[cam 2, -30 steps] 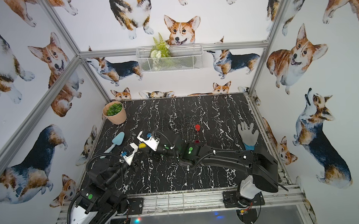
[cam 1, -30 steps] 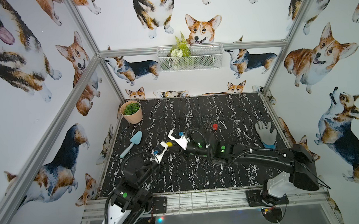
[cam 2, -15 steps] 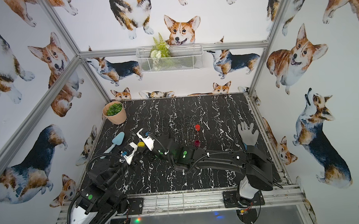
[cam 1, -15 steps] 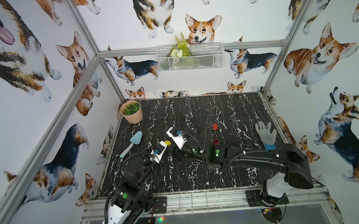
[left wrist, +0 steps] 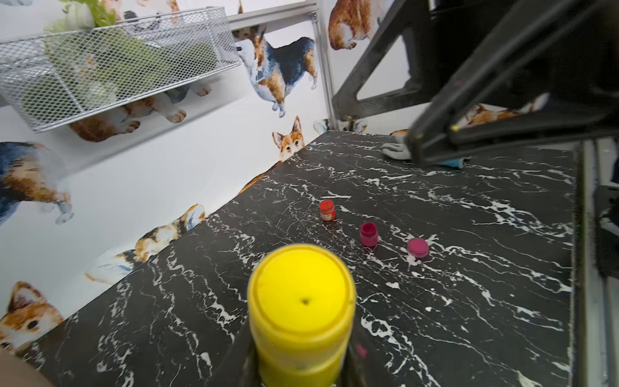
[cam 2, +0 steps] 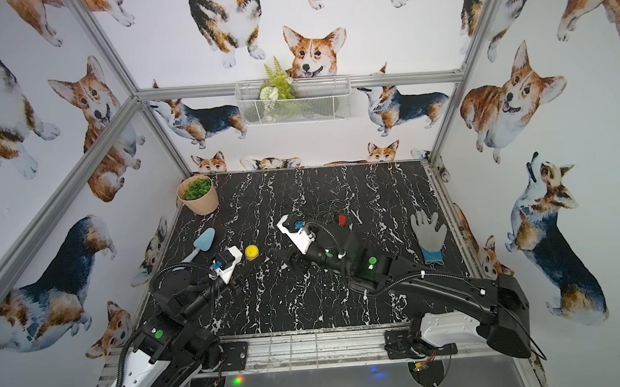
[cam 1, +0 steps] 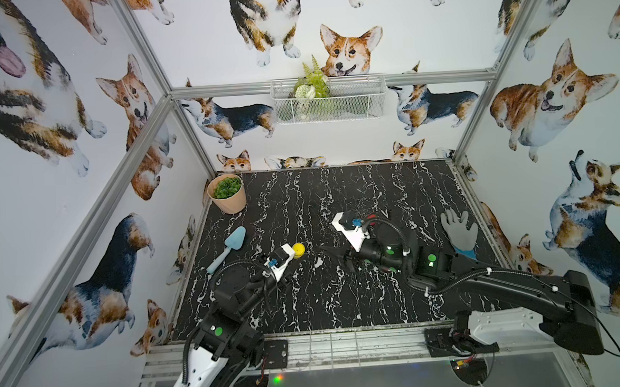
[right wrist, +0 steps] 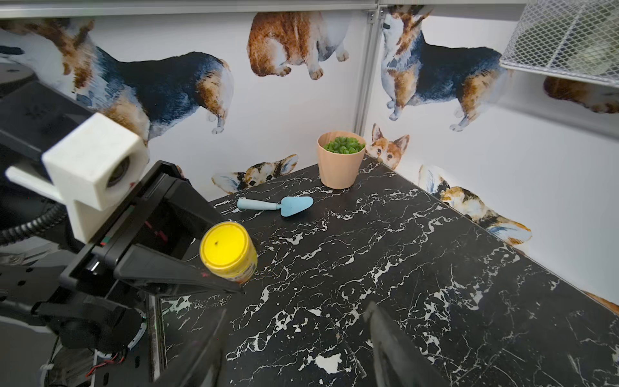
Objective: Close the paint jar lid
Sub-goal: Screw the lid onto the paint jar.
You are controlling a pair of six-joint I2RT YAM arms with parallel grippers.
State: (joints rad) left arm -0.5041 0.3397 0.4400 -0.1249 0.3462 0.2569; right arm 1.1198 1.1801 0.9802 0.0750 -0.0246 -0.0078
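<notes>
A yellow paint jar [left wrist: 301, 301] with its yellow lid [right wrist: 225, 246] seated on top is held up above the black marble table [cam 1: 301, 198], left of centre. My left gripper [left wrist: 301, 363] is shut on the jar's body, one finger on each side. In both top views the jar [cam 1: 298, 250] [cam 2: 251, 252] shows just beyond the left wrist camera. My right gripper [right wrist: 294, 321] is open with only bare table between its fingers. It hangs a short way to the right of the jar [cam 1: 334, 258] and touches nothing.
A closed red jar [left wrist: 327, 210], an open magenta jar [left wrist: 368, 233] and a loose magenta lid [left wrist: 417, 247] sit mid-table, under the right arm. A potted plant [cam 1: 227, 192] and blue trowel [cam 1: 228, 246] lie at the left, a grey glove [cam 1: 459, 231] at the right. A wire basket [cam 1: 327, 98] hangs on the back wall.
My right gripper has opened, let go of the yellow jar's top and drawn back to the right. The left gripper and the jar have moved slightly to the right.
</notes>
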